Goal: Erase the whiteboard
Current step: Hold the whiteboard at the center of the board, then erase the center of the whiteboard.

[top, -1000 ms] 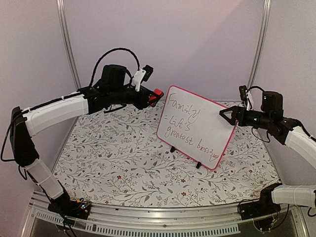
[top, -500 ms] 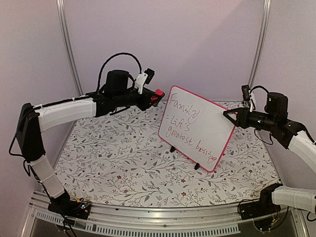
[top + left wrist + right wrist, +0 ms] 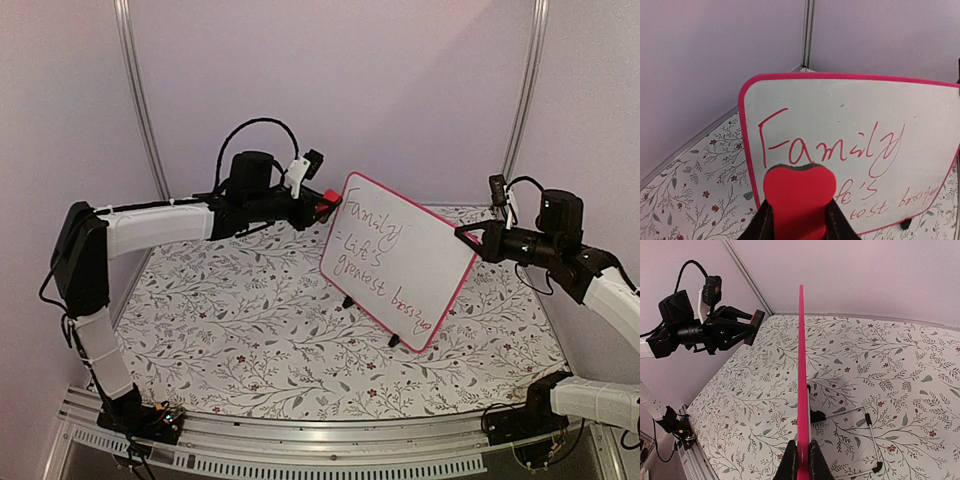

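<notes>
Here, one whiteboard [image 3: 398,262], edge pinched by the right pincer [image 3: 462,235]; the left pincer [image 3: 323,206] clamps one red eraser [image 3: 799,192].

The whiteboard [image 3: 395,262] is a white rectangle with rounded corners and a thin red-pink frame. It stands upright on two small black feet [image 3: 393,341] on the right half of the floral counter [image 3: 230,330], turned at an angle to the counter's edges. Red handwriting beginning "Family" covers its face, unerased.
</notes>
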Action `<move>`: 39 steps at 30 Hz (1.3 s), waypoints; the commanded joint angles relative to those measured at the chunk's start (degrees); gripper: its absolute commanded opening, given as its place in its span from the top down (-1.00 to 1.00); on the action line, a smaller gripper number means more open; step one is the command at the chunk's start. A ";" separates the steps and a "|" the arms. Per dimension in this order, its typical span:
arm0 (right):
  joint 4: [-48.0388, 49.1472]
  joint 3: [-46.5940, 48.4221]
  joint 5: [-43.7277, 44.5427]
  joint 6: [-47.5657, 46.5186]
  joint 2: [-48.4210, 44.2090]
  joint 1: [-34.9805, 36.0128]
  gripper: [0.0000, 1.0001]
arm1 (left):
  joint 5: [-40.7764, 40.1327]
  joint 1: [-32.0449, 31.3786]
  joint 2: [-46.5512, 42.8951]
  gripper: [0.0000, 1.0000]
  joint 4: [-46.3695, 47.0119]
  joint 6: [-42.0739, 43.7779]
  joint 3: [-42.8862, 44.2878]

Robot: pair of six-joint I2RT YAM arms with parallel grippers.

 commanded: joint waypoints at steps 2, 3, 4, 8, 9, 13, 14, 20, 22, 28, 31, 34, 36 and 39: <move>1.79 -0.98 -2.06 -0.45 -1.44 -0.13 1.00 | 1.63 0.64 4.19 0.64 0.31 0.18 5.81; 1.78 -1.06 -2.17 -0.51 -1.51 -0.09 1.00 | 1.98 0.60 4.76 0.64 0.24 -0.16 6.42; 1.87 -1.07 -2.34 -0.51 -1.45 -0.07 1.00 | 2.41 0.64 5.18 0.65 0.22 -0.43 7.10; 2.02 -1.07 -2.64 -0.45 -1.90 -0.08 1.00 | 2.06 0.64 7.31 0.67 -1.26 -1.14 10.68; 2.08 -1.07 -2.45 -0.50 -2.17 -0.13 1.00 | 1.88 0.60 7.83 0.68 -1.73 -1.40 11.60; 1.43 -0.54 -1.98 -0.34 -2.93 -0.07 1.00 | 1.78 0.44 9.72 0.68 -3.40 -1.83 14.46; 1.25 -0.32 -1.95 -0.30 -3.00 -0.08 1.00 | 1.77 0.40 10.07 0.68 -3.61 -1.83 14.93; -0.31 1.45 -1.26 -0.01 -3.69 -0.13 1.00 | 2.31 0.05 11.13 0.68 -4.01 -2.14 15.92; -0.98 1.82 -1.15 0.02 -3.81 -0.08 1.00 | 2.50 -0.14 11.31 0.68 -4.01 -2.14 15.86; -1.85 1.07 -1.23 -0.11 -4.81 -0.13 1.00 | 2.09 -0.49 13.10 0.69 -4.33 -2.07 17.31; -1.99 0.74 -1.28 -0.25 -5.13 -0.13 1.00 | 3.25 -0.41 14.52 0.70 -4.61 -2.49 18.78; -2.07 0.44 -1.37 -0.33 -5.28 -0.11 1.00 | 3.55 -0.41 15.68 0.70 -4.57 -2.96 20.09; -2.09 0.36 -1.28 -0.34 -5.47 -0.10 1.00 | 2.79 -0.46 16.06 0.70 -4.24 -3.21 20.27; -2.00 0.12 -1.23 -0.43 -5.36 -0.09 1.00 | 2.00 -0.41 16.08 0.70 -3.30 -3.42 19.85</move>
